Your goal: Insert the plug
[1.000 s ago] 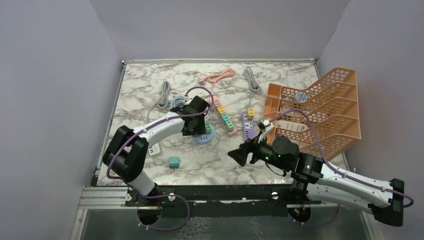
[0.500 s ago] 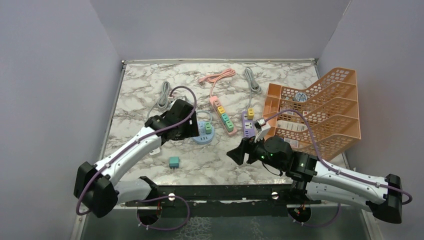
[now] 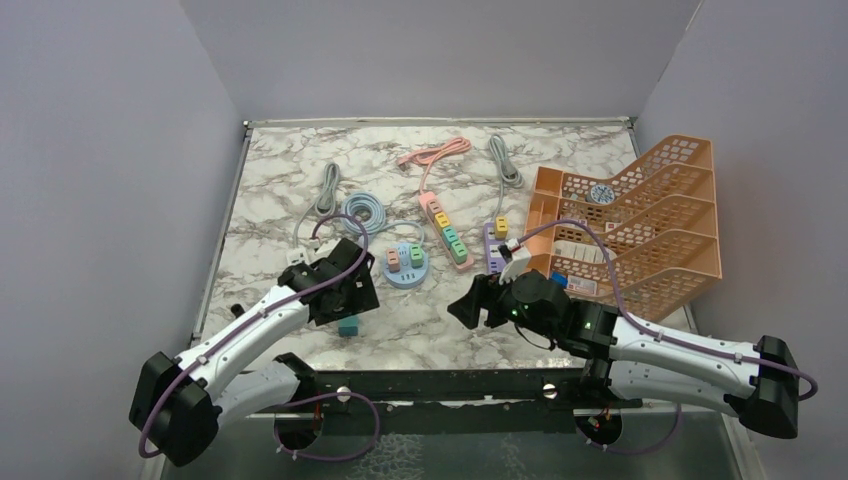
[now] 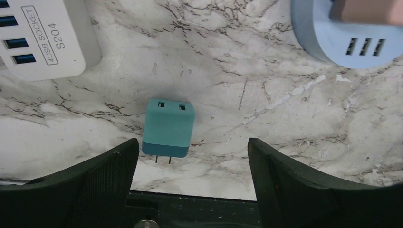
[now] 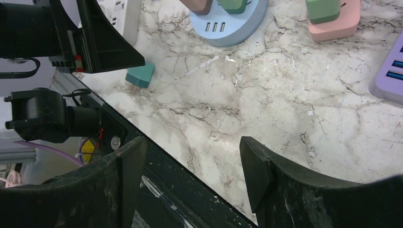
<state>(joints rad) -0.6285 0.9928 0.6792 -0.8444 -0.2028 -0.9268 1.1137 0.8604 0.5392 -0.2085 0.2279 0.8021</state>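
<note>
We see the teal plug [image 4: 167,126] best from the left wrist. It lies flat on the marble desk [image 4: 285,109] near the front edge, with two prongs pointing toward the black rail [image 4: 190,209] and two small slots on its far end. From above, the left arm [image 3: 250,325] hides only its far edge and most of the teal shows. From the right wrist, just one corner peeks out beside a black finger.

The left tool [image 4: 192,142] hangs over the plug with its fingers spread wide, one on each side, gripping nothing. One fingertip sits just beside the plug's corner, and we cannot tell whether they touch. The right tool [image 5: 190,142] is also spread wide and holds nothing, over bare marble close to the front edge.

Much is cut off. The white USB block [image 4: 43,38] runs out of the corner of the left wrist view, yet we can read "4USB SOCKET S204" beside its blue ports. The round blue hub [image 4: 347,40] is clipped at the top, showing three ports on its side. Of the purple strip [image 5: 387,78] we get only a corner. The pink strip [image 5: 332,28] is cropped too. Things inside the orange rack [image 3: 640,220] are too small to identify, and we can read no writing there.
</note>
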